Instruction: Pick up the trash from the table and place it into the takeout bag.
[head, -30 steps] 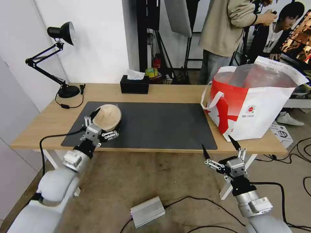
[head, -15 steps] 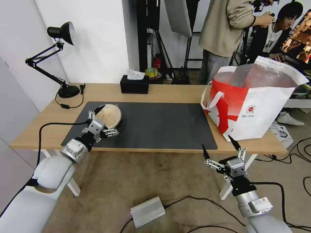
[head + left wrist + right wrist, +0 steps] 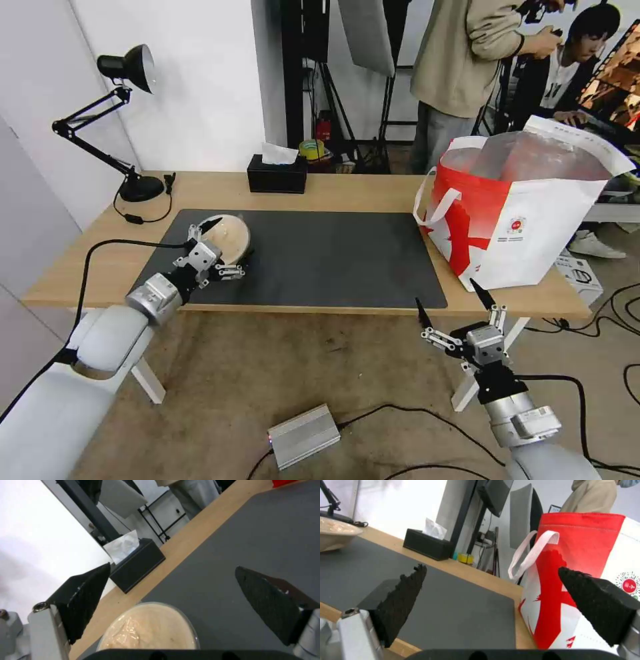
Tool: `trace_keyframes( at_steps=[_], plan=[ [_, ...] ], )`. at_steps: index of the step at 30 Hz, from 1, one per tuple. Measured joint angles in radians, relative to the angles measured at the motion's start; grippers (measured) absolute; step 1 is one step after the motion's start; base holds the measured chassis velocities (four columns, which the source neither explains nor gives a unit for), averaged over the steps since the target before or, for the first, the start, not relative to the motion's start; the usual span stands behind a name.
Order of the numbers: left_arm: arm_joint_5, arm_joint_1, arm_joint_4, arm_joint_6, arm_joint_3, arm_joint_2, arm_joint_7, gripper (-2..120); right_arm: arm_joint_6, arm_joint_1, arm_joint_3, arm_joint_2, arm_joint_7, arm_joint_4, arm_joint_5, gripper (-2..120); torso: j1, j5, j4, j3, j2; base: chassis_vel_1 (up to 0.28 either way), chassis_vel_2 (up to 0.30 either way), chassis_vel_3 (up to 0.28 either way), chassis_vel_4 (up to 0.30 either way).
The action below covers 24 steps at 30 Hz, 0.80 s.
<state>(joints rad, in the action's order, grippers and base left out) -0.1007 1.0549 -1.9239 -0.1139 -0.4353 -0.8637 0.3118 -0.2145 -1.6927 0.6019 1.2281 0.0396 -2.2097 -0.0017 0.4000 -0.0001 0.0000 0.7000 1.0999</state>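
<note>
The lidded bowl (image 3: 228, 237) sits on the mat (image 3: 320, 257) toward the table's (image 3: 360, 190) left end (the lamp (image 3: 120, 120) stands behind it). The tissue box (image 3: 277, 175) lies behind the mat, the takeout bag (image 3: 520, 213) at the right end.

The left tool (image 3: 225, 249) sits low over the near left part of the dark mat (image 3: 320, 257), its jaws spread wide with the beige lidded bowl (image 3: 229, 237) below them. Ahead of it and toward the robot's right the mat lies bare — an open lane to the takeout bag (image 3: 520, 213), which stands at the far right of the tabletop (image 3: 360, 190) with its mouth open upward. Beyond the left tool stand the black tissue box (image 3: 277, 175) and, farther left, the desk lamp (image 3: 113, 120). The right tool (image 3: 455, 305) hangs open just in front of the tabletop's front edge — the bag's white wall rises just above and beyond it.
</note>
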Motion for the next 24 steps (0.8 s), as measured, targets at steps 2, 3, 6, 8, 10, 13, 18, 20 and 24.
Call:
trace_keyframes(
  at_steps=[2, 3, 6, 8, 10, 13, 18, 20, 24],
  plan=[
    [0.001, -0.005, 0.003, -0.003, 0.000, 0.001, 0.007, 100, 0.000, 0.000, 0.000, 0.000, 0.000, 0.000, 0.000, 100, 0.000, 0.0000, 0.0000, 0.000, 0.000, 0.000, 0.000, 0.000, 0.000],
    [0.001, -0.009, 0.005, -0.006, 0.001, 0.001, 0.012, 100, 0.000, 0.000, 0.000, 0.000, 0.000, 0.000, 0.000, 100, 0.000, 0.0001, 0.0000, 0.000, 0.000, 0.000, 0.000, 0.000, 0.000],
    [0.002, -0.016, 0.008, -0.012, 0.004, 0.001, 0.020, 100, 0.000, 0.000, 0.000, 0.000, 0.000, 0.000, 0.000, 100, 0.000, 0.0001, 0.0000, 0.000, 0.000, 0.000, 0.000, 0.000, 0.000],
    [0.003, -0.019, 0.009, -0.014, 0.006, 0.001, 0.023, 100, 0.000, 0.000, 0.000, 0.000, 0.000, 0.000, 0.000, 100, 0.000, 0.0001, 0.0000, 0.000, 0.000, 0.000, 0.000, 0.000, 0.000],
    [0.008, -0.025, 0.013, -0.021, 0.011, -0.001, 0.032, 100, 0.000, 0.000, 0.000, 0.000, 0.000, 0.000, 0.000, 100, 0.000, 0.0001, 0.0000, 0.000, 0.000, 0.000, 0.000, 0.000, 0.000],
    [0.019, -0.039, 0.024, -0.027, 0.021, -0.006, 0.040, 100, 0.000, 0.000, 0.000, 0.000, 0.000, 0.000, 0.000, 100, 0.000, 0.0000, 0.0000, 0.000, 0.000, 0.000, 0.000, 0.000, 0.000],
    [0.030, -0.056, 0.040, -0.033, 0.038, -0.013, 0.045, 100, 0.000, 0.000, 0.000, 0.000, 0.000, 0.000, 0.000, 100, 0.000, 0.0001, 0.0000, 0.000, 0.000, 0.000, 0.000, 0.000, 0.000],
    [0.041, -0.069, 0.062, -0.034, 0.049, -0.023, 0.045, 100, 0.000, 0.000, 0.000, 0.000, 0.000, 0.000, 0.000, 100, 0.000, 0.0001, 0.0000, 0.000, 0.000, 0.000, 0.000, 0.000, 0.000],
    [0.048, -0.071, 0.072, -0.035, 0.052, -0.026, 0.046, 100, 0.000, 0.000, 0.000, 0.000, 0.000, 0.000, 0.000, 100, 0.000, 0.0000, 0.0000, 0.000, 0.000, 0.000, 0.000, 0.000, 0.000]
  ],
)
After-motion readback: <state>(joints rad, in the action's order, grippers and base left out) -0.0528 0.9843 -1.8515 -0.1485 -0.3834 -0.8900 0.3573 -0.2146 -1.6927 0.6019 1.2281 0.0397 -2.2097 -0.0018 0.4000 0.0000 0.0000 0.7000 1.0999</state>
